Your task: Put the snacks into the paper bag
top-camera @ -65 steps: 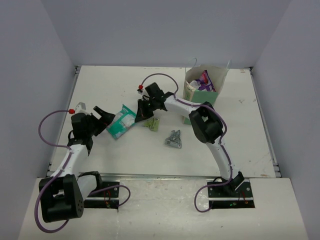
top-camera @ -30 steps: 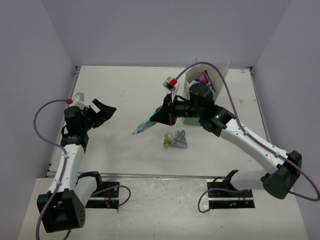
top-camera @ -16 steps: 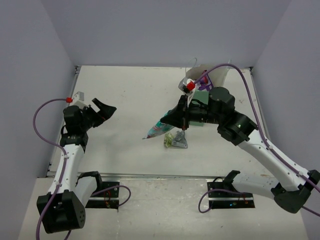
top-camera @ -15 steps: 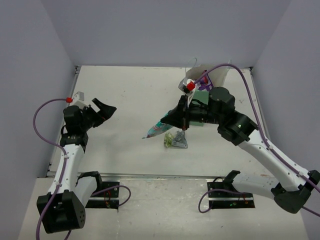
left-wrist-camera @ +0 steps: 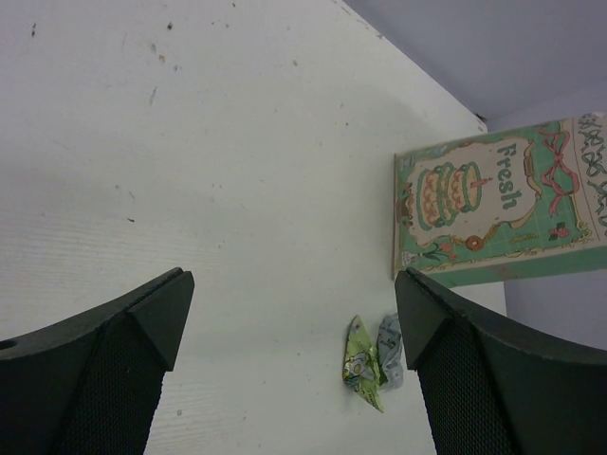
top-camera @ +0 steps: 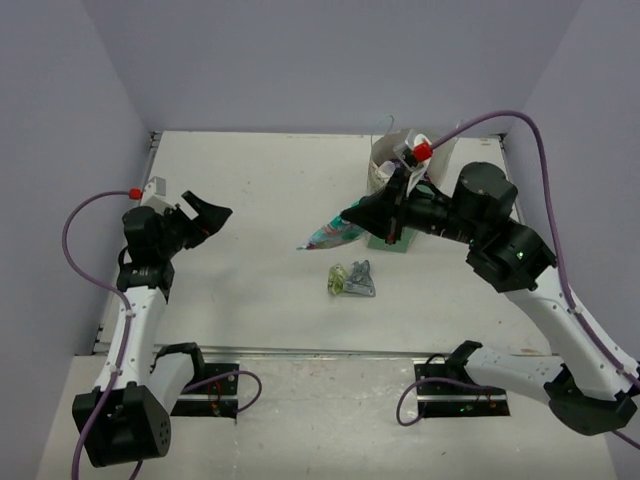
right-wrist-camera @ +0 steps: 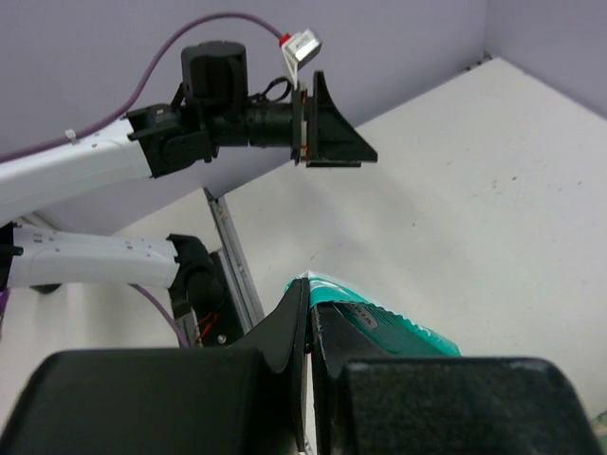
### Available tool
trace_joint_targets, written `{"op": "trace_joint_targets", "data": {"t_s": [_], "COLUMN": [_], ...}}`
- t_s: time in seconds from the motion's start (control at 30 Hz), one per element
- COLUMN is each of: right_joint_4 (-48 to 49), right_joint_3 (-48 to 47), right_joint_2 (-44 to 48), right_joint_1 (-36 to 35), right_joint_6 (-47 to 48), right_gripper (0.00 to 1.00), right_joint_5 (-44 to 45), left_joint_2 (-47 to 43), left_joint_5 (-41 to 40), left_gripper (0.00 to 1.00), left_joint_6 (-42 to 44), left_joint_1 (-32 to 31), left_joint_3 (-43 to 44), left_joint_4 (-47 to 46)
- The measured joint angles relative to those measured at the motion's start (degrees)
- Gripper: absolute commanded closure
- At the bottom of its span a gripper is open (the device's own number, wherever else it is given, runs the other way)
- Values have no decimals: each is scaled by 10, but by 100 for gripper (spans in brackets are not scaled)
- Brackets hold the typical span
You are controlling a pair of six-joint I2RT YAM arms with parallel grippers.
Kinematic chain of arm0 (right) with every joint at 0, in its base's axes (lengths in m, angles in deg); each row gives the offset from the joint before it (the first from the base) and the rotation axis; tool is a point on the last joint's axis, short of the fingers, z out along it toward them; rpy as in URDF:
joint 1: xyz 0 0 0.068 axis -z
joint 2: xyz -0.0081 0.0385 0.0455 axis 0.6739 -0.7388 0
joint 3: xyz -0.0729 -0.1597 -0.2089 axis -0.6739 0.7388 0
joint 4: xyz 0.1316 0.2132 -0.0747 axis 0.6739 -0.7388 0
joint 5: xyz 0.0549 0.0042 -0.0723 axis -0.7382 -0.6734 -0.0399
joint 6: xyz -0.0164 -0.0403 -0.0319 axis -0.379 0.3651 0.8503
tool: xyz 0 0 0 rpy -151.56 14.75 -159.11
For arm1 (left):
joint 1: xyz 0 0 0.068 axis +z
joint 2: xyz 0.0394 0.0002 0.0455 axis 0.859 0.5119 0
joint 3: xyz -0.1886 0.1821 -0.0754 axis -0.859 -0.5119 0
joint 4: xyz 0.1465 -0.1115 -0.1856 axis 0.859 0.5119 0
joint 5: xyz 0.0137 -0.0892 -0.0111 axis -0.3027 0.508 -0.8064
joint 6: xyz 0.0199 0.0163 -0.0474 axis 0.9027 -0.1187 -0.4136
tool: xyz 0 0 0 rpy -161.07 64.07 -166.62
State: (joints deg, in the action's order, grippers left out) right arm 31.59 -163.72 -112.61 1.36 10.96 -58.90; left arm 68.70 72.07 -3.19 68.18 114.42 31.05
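Note:
My right gripper is shut on the teal packet and holds it in the air just left of the paper bag; the packet also shows in the right wrist view, pinched at its edge. The mint-green bag stands at the back right with a purple packet inside; its printed side shows in the left wrist view. A small green packet and a silver packet lie together on the table, also seen in the left wrist view. My left gripper is open and empty at the left.
The white table is bounded by grey walls on three sides and a metal rail along its front edge. My left arm shows across the table in the right wrist view.
My right arm has lifted the teal packet off the table and carried it up and right toward the bag. The left gripper stays open and has risen a little.

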Motion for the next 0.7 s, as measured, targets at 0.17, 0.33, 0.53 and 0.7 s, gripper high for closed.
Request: {"op": "trace_joint_targets", "data": {"t_s": [0.17, 0.33, 0.53, 0.7], "right_joint_4": [-3, -7, -14, -22], "right_joint_3": [-52, -110, -158, -193], "right_joint_2": [1, -20, -48, -60], "right_joint_1": [27, 77, 142, 207], "right_joint_6": [0, -7, -19, -32], "right_gripper": [100, 100, 100, 100], "right_joint_5": [6, -1, -9, -22], "left_joint_2": [-3, -10, -11, -11], "left_joint_5": [3, 4, 4, 4], "left_gripper": [7, 7, 7, 7], "left_joint_6": [0, 0, 2, 2], "left_joint_1": [-2, -5, -7, -9], "left_joint_3": [6, 8, 31, 43], "left_joint_4": [2, 10, 22, 22]}}
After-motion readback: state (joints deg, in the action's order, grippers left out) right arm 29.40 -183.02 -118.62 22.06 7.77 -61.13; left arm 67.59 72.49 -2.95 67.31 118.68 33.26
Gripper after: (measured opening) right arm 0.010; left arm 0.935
